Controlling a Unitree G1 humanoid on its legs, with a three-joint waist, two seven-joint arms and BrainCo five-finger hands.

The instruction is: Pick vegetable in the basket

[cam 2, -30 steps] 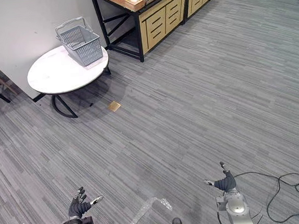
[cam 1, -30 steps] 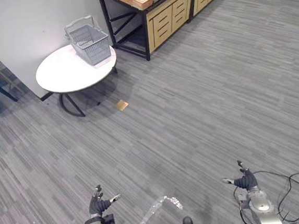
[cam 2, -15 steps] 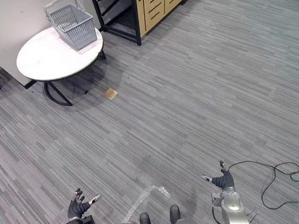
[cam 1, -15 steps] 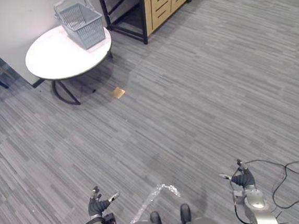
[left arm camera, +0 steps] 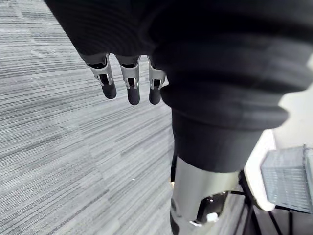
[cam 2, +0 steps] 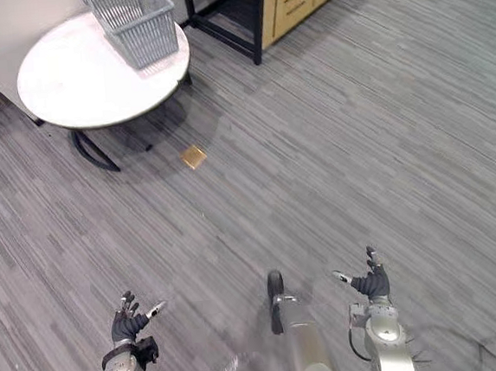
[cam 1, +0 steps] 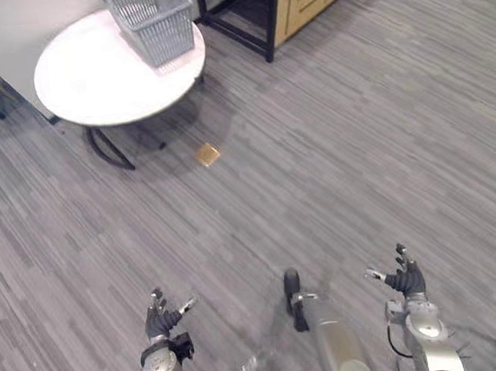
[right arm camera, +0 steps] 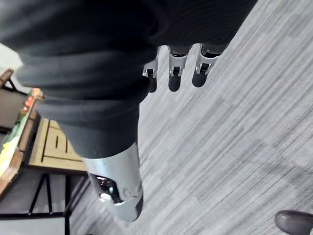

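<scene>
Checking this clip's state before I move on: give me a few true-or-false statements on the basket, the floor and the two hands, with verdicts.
1. The grey basket stands on the round white table. True.
2. The left hand is curled round the basket's handle. False: it is open, low over the floor and far from the basket.
3. A small tan square lies on the floor near the table. True.
4. The right hand holds a vegetable. False: its fingers are straight and it holds nothing.
</scene>
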